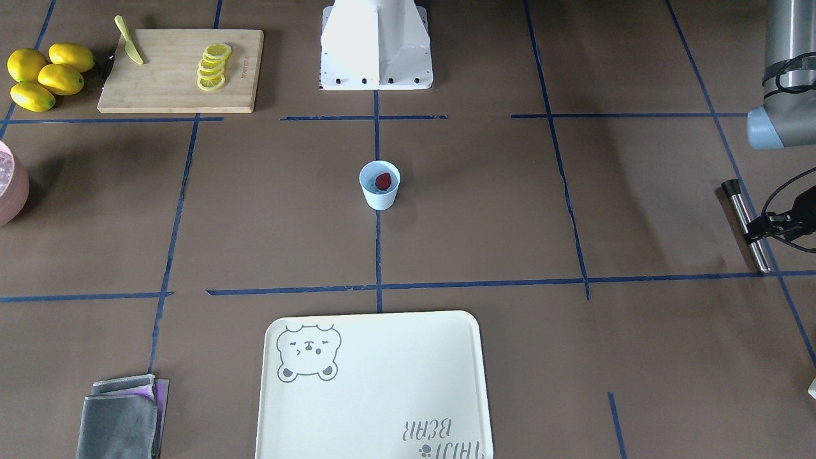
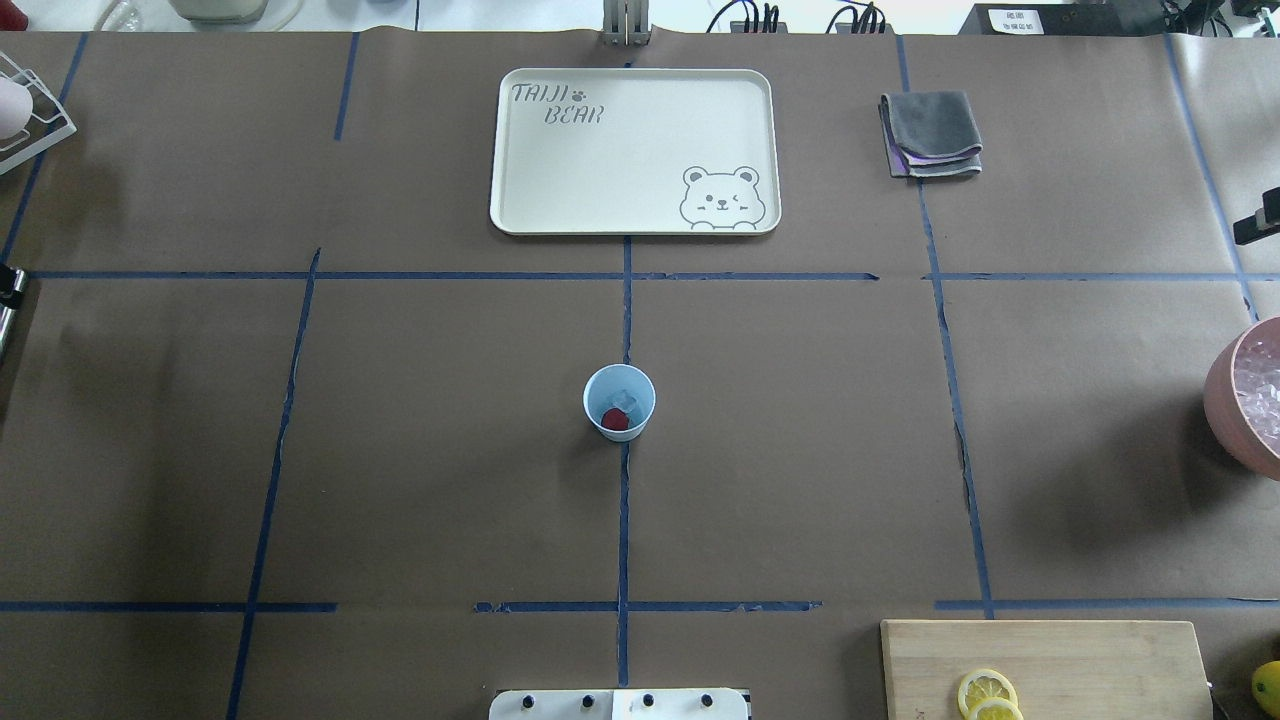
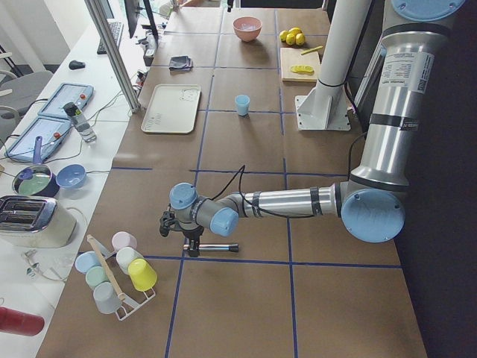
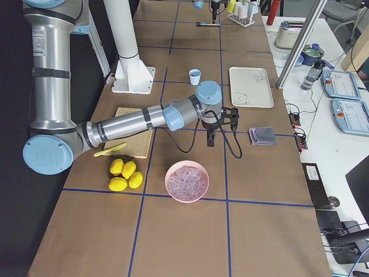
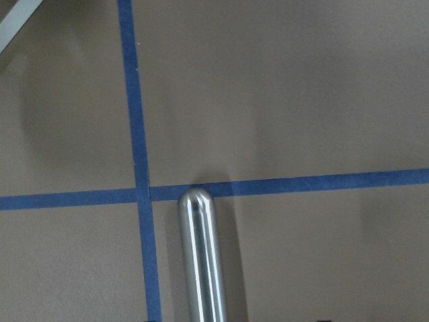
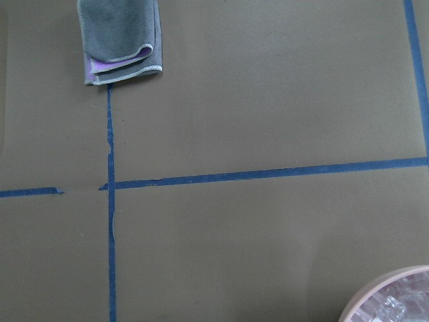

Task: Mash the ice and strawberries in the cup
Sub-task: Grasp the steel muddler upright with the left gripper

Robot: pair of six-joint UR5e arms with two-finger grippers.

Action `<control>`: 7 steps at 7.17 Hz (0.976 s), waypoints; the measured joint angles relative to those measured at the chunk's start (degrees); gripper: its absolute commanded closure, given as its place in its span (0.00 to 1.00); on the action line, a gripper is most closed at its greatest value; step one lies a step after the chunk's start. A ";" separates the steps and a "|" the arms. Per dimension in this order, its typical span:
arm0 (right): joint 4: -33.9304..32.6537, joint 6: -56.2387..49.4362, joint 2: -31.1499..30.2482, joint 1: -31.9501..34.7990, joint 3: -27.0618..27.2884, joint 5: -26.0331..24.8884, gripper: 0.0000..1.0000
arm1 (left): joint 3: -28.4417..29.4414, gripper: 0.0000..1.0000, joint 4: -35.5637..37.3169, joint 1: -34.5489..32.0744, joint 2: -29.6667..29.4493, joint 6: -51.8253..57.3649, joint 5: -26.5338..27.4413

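Seen from overhead, the light blue cup (image 2: 619, 402) stands upright at the middle of the table, on the blue centre tape line. Inside it a dark red strawberry (image 2: 614, 420) lies against the wall at 6 o'clock, with the ice (image 2: 625, 399) – pale, glassy, hard to make out – just beside it toward 12 o'clock.

At 3 o'clock from the cup, well apart at the table's edge, sits a pink bowl (image 2: 1222, 395) holding a heap of clear chunks (image 4: 187, 179). A cream tray (image 2: 620, 170) with a bear print lies at 12 o'clock.

The left gripper (image 1: 757, 231) is far out toward 9 o'clock, low over the table, its fingers open above a steel rod (image 1: 739, 204) with a black cap. The right gripper (image 4: 211, 139) hangs between the pink bowl and the tray – its fingers are apart.
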 measured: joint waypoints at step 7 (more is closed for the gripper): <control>-0.08 0.07 0.52 -0.05 -0.07 0.10 0.01 | 4.15 0.53 -4.85 2.62 -1.09 -5.10 -0.08</control>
